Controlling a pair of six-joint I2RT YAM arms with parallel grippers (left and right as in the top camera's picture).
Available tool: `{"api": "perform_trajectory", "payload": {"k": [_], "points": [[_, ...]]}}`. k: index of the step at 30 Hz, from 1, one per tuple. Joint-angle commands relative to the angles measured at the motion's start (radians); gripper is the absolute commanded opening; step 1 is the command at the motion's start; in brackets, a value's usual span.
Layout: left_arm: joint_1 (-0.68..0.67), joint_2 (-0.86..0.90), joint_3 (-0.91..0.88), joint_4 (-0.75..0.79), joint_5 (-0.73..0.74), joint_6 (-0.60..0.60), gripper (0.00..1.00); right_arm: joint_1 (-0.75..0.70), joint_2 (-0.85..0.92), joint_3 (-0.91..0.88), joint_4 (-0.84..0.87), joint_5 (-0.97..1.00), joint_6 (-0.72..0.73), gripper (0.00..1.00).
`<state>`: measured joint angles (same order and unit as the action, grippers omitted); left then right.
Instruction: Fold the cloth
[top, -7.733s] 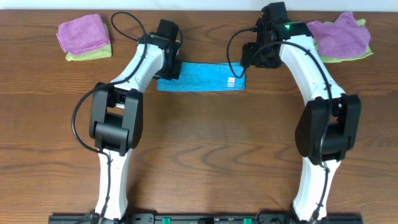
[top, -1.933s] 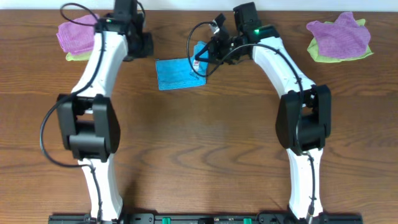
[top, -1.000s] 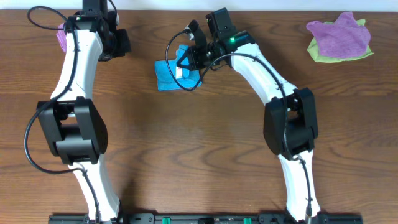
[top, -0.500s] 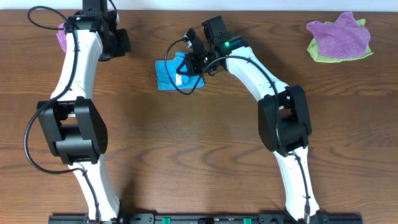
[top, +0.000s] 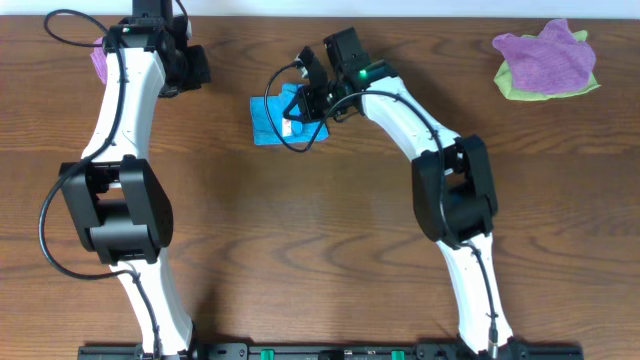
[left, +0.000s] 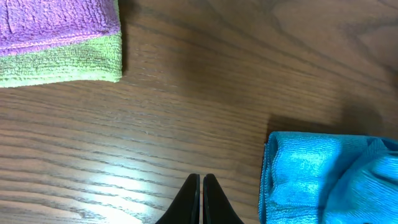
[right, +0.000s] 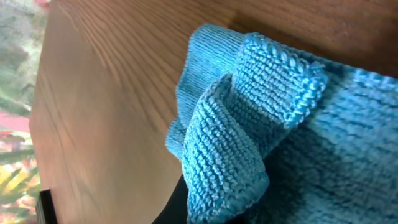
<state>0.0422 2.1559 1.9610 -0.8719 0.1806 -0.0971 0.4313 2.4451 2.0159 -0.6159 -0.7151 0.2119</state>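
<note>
Blue microfibre, already down to a smallish pad, lies at the far middle of the table (top: 330, 230). That's the cloth (top: 265, 122). From overhead, the right gripper (top: 297, 104) is over its right-hand side with a flap lifted off the pad. My guess is we're mid second fold and well along. The left gripper (top: 192, 68) hangs well off to the side, near the purple cloth (top: 98, 58) at the far left. A purple-on-green pile (top: 545, 55) sits way over at the far right, out of the action.

Left wrist view: its fingers (left: 194, 200) are pressed together with nothing between them, over bare table. The cloth's left edge shows at lower right, its layers stacked fairly neat. The lime-green cloth (left: 62, 65) under the purple one is at top left, well apart.

Right wrist view: the jaws are pinched on a bunched-up lip of the cloth, with only a dark bit of finger showing under the fabric. The held part is scrunched, not flat.

If it were me, I'd carry that lip low and straight across and line it up with the edge underneath before letting go. Nothing's pinning the other side, so go slow or the bottom layers will drag.
</note>
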Motion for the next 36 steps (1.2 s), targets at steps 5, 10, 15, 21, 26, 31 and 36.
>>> {"api": "perform_trajectory", "payload": {"k": [5, 10, 15, 21, 26, 31, 36], "points": [[-0.002, -0.011, 0.014, 0.006, 0.004, 0.015, 0.06, 0.018, 0.014, 0.016, 0.042, -0.066, 0.04, 0.21], [-0.002, -0.011, 0.014, 0.013, 0.004, 0.015, 0.06, 0.023, 0.014, 0.016, 0.112, -0.219, 0.08, 0.84], [-0.001, -0.011, 0.014, 0.014, 0.003, 0.016, 0.06, 0.02, 0.014, 0.016, 0.103, -0.22, 0.08, 0.95], [-0.002, -0.011, 0.011, 0.016, 0.005, 0.015, 0.06, -0.025, 0.014, 0.019, 0.099, -0.223, 0.114, 0.89], [-0.005, -0.011, 0.006, 0.0, 0.068, 0.015, 0.06, -0.099, 0.003, 0.056, 0.035, -0.282, 0.114, 0.82], [-0.011, 0.012, 0.003, -0.007, 0.047, 0.014, 0.06, -0.176, -0.049, 0.142, -0.277, -0.02, -0.02, 0.82], [-0.005, 0.045, 0.003, -0.028, 0.092, -0.005, 0.06, -0.222, -0.12, 0.278, -0.6, 0.358, -0.145, 0.84]]}}
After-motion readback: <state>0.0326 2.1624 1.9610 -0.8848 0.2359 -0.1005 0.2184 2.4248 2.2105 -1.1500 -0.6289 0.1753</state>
